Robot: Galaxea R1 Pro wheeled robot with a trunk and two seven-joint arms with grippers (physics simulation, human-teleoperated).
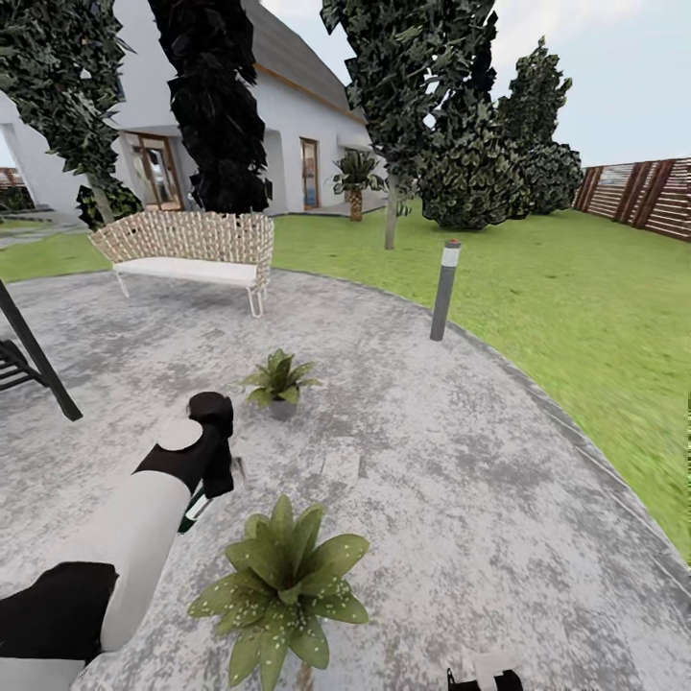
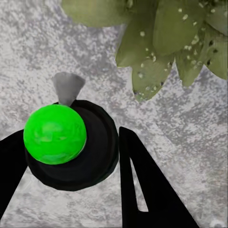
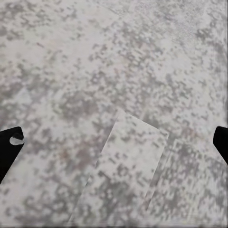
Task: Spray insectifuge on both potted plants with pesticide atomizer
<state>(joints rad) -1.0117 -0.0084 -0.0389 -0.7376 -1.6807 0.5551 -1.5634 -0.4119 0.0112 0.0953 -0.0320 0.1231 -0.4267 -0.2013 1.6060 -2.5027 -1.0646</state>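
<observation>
My left gripper (image 2: 66, 142) is shut on the pesticide atomizer (image 2: 54, 135), seen from above as a bright green cap on a dark round body with a grey nozzle. In the head view the left gripper (image 1: 217, 472) hangs low over the patio, with a bit of the atomizer (image 1: 196, 506) showing under it. The near potted plant (image 1: 283, 576) stands just right of it, and its speckled leaves (image 2: 161, 42) lie beyond the nozzle. The second potted plant (image 1: 279, 380) sits farther out on the paving. My right gripper (image 3: 114, 142) is open over bare paving.
A grey bollard lamp (image 1: 444, 288) stands at the patio's edge. A wicker bench (image 1: 187, 248) is at the back left and a dark frame (image 1: 34, 357) at the far left. Lawn (image 1: 576, 317), trees, a house and a slatted fence (image 1: 638, 197) surround the patio.
</observation>
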